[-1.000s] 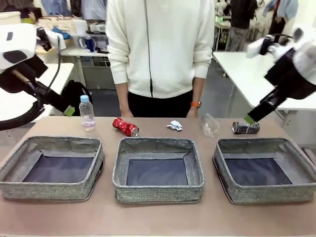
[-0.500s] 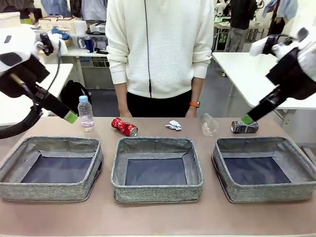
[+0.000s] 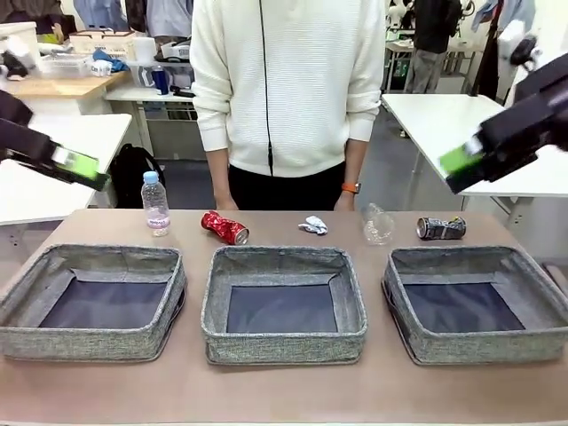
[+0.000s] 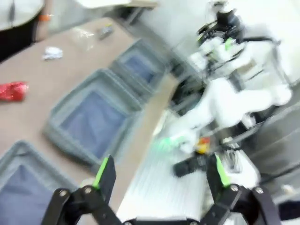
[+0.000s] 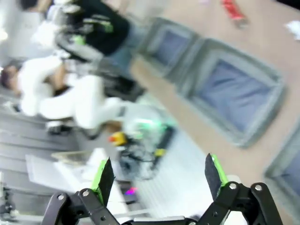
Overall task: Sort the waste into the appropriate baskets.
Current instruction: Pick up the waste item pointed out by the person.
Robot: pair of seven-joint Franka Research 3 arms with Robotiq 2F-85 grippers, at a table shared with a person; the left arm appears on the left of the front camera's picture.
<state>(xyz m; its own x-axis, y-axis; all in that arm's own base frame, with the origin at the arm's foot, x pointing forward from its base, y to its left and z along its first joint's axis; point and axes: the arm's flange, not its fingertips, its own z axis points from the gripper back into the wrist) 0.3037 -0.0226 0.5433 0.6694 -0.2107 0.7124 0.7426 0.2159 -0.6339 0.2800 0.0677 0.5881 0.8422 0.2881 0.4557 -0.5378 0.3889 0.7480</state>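
Nearest me, three soft-walled grey woven baskets (image 3: 89, 342) stand in a row. Behind them lie the pink-labelled bottle (image 3: 156, 204), upright, then the crumpled red can (image 3: 224, 227), paper wad (image 3: 312, 225), clear bottle (image 3: 378, 224), possibly crushed, and dark blue can (image 3: 441, 229). Held high at the sides, the left gripper (image 4: 160, 171) and right gripper (image 5: 159, 173) have fingers spread wide, with nothing between them.

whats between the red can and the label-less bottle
The small white paper wad lies between the red can and the label-less bottle, in the front view.
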